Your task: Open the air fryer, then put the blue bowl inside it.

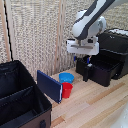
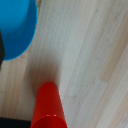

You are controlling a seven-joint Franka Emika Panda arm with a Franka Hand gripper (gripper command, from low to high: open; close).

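The small two-fingered gripper (image 1: 81,58) with blue-tipped dark fingers hangs below the white wrist block of the bulky white robot arm (image 1: 89,24). Its jaws stand wide apart in the exterior view; the wrist view shows none of the fingers. They hold nothing that can be seen.

The gripper hovers above the light wooden table (image 1: 95,102), near the table's far edge, just in front of the pulled-out drawer basket of the large boxy matte-black air fryer (image 1: 114,47). The drawer (image 1: 102,69) stands open, drawn out from the body toward the exterior view's left, and its hollow looks empty.

The small shallow round light-blue plastic bowl (image 1: 66,77) sits on the table just beside the gripper, on the exterior view's left of it, and outside the air fryer. In the wrist view a curved part of the bowl (image 2: 17,25) fills one corner.

A red plastic cup (image 1: 66,90) stands close in front of the bowl; the wrist view shows it (image 2: 48,107) too. A dark-blue flat panel (image 1: 49,85) leans beside the cup. A black fabric storage box stands open at the table's near corner on the exterior view's left.
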